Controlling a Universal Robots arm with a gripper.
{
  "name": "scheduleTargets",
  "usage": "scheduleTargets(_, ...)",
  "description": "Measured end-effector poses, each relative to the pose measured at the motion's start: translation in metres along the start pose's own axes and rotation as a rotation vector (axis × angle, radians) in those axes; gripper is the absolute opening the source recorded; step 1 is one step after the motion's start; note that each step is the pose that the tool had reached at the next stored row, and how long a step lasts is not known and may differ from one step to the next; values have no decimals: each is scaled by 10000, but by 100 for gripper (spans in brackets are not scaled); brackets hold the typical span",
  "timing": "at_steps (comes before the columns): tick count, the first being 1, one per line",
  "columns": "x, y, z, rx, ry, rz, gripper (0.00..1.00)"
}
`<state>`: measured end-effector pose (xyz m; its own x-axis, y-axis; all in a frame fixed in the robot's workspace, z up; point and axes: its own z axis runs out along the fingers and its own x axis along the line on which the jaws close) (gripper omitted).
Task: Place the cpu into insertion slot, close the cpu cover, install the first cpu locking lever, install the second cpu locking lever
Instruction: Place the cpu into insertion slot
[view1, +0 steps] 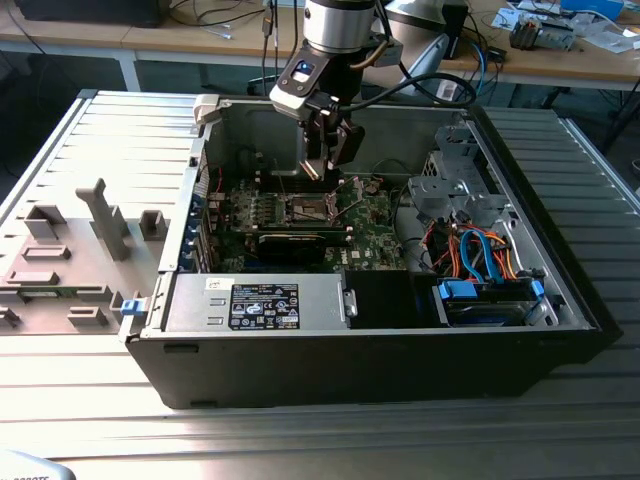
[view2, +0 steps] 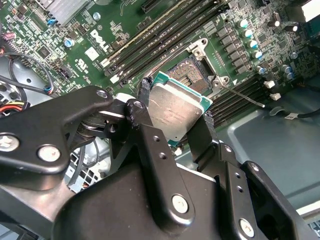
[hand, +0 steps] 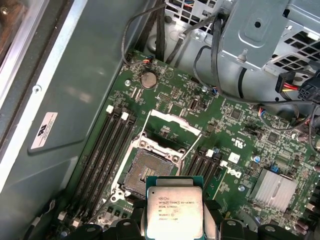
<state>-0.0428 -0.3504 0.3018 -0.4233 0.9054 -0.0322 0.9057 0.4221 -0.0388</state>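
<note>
**A:** Which step is this?

**B:** The first, I'd say. The gripper hangs inside the computer case, its fingers clamped on the edges of the cpu, metal top facing the wrist.

**A:** And the socket?

**B:** It's empty, close by the chip. The cpu cover stands open. Seating likely calls for squaring the chip over the socket, then a level, gentle descent.

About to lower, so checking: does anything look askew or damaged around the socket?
Nothing stands out. The gripper holds the cpu squarely near the bare socket; the cover stands open.
</note>
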Motion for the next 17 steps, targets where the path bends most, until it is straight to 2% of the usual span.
scheduleTargets(17,0,0,1,6,7,182,55)
